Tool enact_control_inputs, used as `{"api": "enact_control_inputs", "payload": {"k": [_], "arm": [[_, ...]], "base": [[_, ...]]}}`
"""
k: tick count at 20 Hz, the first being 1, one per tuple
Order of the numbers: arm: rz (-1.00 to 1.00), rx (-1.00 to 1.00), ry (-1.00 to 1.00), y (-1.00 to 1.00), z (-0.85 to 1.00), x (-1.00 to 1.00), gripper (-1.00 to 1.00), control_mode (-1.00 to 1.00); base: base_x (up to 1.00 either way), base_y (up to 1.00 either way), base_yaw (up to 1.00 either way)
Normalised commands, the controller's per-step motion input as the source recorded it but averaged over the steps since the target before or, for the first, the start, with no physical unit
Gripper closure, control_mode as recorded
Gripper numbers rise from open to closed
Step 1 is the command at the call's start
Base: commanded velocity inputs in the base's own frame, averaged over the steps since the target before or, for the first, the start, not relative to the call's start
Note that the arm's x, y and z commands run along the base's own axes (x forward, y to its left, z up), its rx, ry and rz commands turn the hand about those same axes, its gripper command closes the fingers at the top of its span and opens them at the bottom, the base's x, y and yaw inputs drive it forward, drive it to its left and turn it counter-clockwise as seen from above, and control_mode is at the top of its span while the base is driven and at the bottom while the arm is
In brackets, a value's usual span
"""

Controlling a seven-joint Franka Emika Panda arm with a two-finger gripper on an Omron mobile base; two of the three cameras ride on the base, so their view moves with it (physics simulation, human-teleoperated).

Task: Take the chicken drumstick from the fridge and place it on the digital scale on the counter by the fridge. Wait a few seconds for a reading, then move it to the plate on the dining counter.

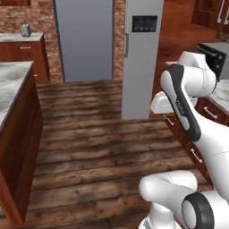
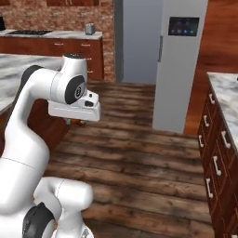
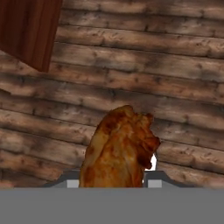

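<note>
From the left the arm (image 1: 183, 107) is hanging over the floor (image 1: 89, 134) before the fridge (image 1: 142, 53), from the right likewise, and in the hand view the gripper (image 3: 111, 181) is clenching the drumstick (image 3: 120, 148) above the floorboards.

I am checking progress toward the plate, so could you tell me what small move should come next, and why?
Probably carry on toward the dining counter: the chicken drumstick sits between the jaws above bare wooden floor, and no plate shows beneath it yet.
</note>
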Motion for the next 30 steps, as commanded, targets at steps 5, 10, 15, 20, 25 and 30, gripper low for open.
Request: {"api": "enact_control_inputs", "payload": {"k": [5, 10, 15, 20, 25, 30], "arm": [[0.00, 0.00, 0.00, 0.00, 0.00, 0.00, 1.00, 1.00], [0.00, 0.00, 0.00, 0.00, 0.00, 0.00, 1.00, 1.00], [0.00, 0.00, 0.00, 0.00, 0.00, 0.00, 1.00, 1.00], [0.00, 0.00, 0.00, 0.00, 0.00, 0.00, 1.00, 1.00], [0.00, 0.00, 0.00, 0.00, 0.00, 0.00, 1.00, 1.00], [0.00, 0.00, 0.00, 0.00, 0.00, 0.00, 1.00, 1.00]], "base": [[-0.84, 0.95, 0.10], [-0.10, 1.00, -0.02], [0.00, 1.00, -0.04], [0.00, 1.00, -0.03], [0.00, 1.00, 0.00], [0.00, 1.00, 0.00]]}}
